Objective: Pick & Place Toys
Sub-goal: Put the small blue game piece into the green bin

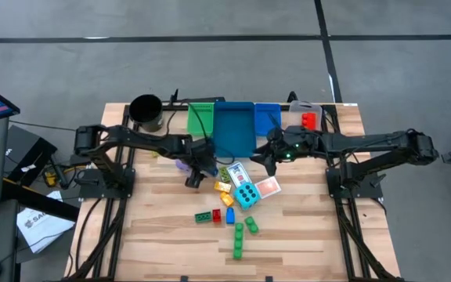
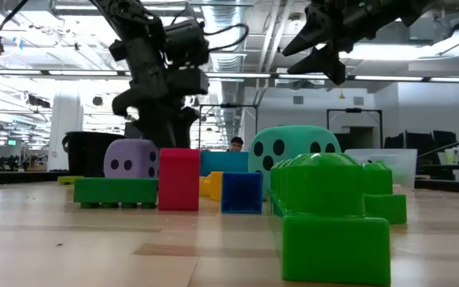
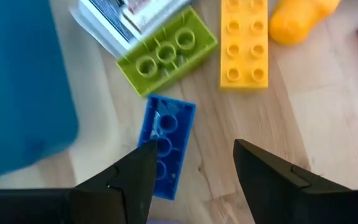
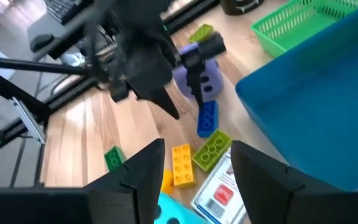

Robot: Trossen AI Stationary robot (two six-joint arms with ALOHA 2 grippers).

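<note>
Wooden table (image 1: 304,235), scattered toys (image 1: 237,200)

Overhead cam looks straight down on my desk (image 1: 171,235); low cam sits at desk level; the left wrist cam catches the blue brick (image 3: 166,140) up close, the right one from farther off.

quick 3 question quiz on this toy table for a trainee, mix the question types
1. True or false: the left gripper is clamped on the blue brick.
2. Beside the yellow brick lies: A) a lime green brick B) a black cup C) a purple die.
3. Fill in: the right gripper hangs over a playing ____.

Key: 1 false, its fingers are apart above it; 2 A; 3 card.
</note>
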